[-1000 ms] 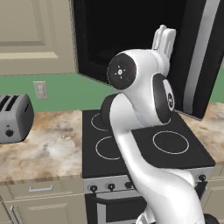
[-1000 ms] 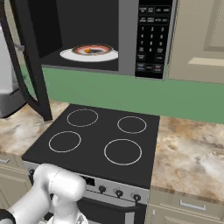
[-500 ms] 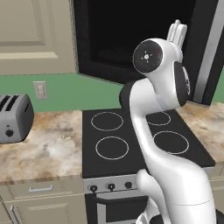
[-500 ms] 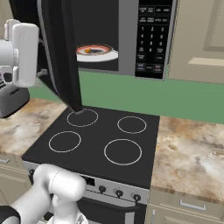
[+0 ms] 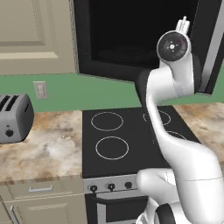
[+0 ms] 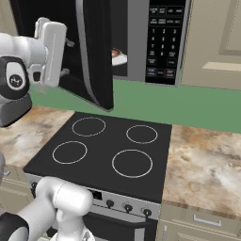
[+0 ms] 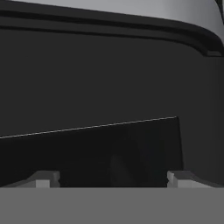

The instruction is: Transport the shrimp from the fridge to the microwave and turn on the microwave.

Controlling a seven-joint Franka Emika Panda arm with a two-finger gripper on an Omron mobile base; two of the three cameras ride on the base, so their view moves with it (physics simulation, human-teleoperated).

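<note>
Left base view
Arm: rising from the lower right and bending up in front of the microwave (image 5: 131,39).
Microwave cavity: hidden behind the dark door above the stove (image 5: 131,140).
Microwave door (image 5: 210,43): standing partly swung, reaching from the upper left cabinet to the right edge, silver trim facing the camera.
Toaster (image 5: 13,118): sitting on the worktop (image 5: 52,148) at the left, well apart from the stove.

Right base view
Claw (image 6: 66,56): pointing at the outer face of the door (image 6: 94,52), its fingers (image 6: 68,43) lying just beside the dark panel; contact cannot be confirmed.
Door position: hanging between open and shut, covering most of the cavity.
Plate (image 6: 118,57): sitting inside the microwave, a sliver showing past the door edge.
Shrimp: cannot be made out on the visible part of the plate.
Keypad (image 6: 162,40): facing forward on the right of the microwave.

Hand view
Claw state: fingertips (image 7: 46,179) standing wide apart, gripping nothing.
Door surface (image 7: 109,87): lying close ahead, dark, with silver trim along the top.
</note>
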